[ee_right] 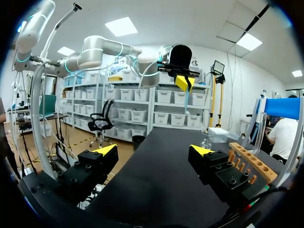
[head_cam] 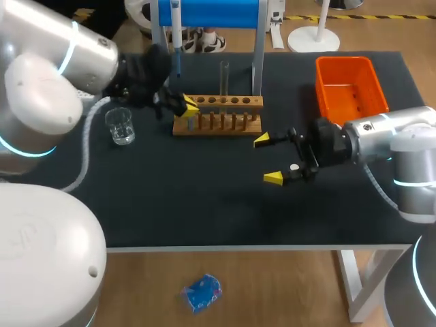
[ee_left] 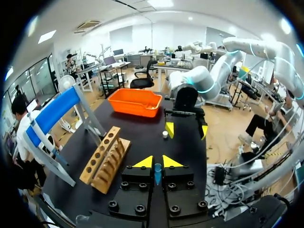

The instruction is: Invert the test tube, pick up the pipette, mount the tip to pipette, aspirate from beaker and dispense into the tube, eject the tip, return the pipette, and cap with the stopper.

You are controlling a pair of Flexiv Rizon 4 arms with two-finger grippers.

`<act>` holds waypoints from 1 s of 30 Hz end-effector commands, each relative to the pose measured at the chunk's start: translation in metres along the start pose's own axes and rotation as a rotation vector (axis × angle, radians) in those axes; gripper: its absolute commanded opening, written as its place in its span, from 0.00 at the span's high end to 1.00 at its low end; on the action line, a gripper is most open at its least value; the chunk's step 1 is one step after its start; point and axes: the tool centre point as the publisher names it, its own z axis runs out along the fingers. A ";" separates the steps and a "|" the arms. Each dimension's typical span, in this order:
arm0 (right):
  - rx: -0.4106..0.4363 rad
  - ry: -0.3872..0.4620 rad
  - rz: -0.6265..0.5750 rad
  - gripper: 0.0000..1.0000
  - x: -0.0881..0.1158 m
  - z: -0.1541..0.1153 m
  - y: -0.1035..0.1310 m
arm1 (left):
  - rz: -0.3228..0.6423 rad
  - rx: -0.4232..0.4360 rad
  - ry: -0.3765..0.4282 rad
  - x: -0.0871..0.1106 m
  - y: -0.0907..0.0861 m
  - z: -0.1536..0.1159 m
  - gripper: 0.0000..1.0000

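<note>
Far left on the desk (head_cam: 204, 204): beaker (head_cam: 121, 127), upright, left of the rack (head_cam: 225, 124), not touching it.

My left gripper (head_cam: 185, 105) sits at the rack's left end. Head view only gives me the yellow tips and black body there, so I can't read the grasp from it. Left wrist view settles it: fingers (ee_left: 144, 162) nearly together, clamped from both sides on a blue tip (ee_left: 157, 173) that points down between them. Right wrist view adds the side look: the tip hangs down from the left gripper, off the desk, with the beaker beyond it.

Pipette (head_cam: 176, 30) hangs on the blue stand (head_cam: 211, 12) behind the rack's left end, untouched.

Tube (head_cam: 223, 78) stands upright in a middle hole of the rack. I only get it in head view and can't make it out in either wrist view. Can't tell which end is up.

Right of the rack: right gripper (head_cam: 267, 159), over bare desk, pointing toward the rack. Fingers wide apart and empty; head and right wrist views agree. Left wrist view sees it head-on, ahead of my left fingers. There's a small white spot by one right finger in head and left wrist views; can't tell what it is.

Orange bin (head_cam: 349, 85) at the far right back, behind the right arm.
</note>
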 end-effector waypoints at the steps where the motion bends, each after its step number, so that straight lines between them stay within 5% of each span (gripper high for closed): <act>1: 0.002 -0.002 0.000 0.00 0.001 0.000 0.000 | 0.000 -0.024 0.010 -0.007 -0.004 0.005 1.00; 22: 0.002 -0.002 0.000 0.00 0.001 0.000 0.000 | 0.000 -0.021 0.016 -0.007 -0.004 0.009 1.00; 30: 0.002 -0.002 0.000 0.00 0.001 0.000 0.000 | -0.003 0.049 0.039 0.004 -0.010 0.024 1.00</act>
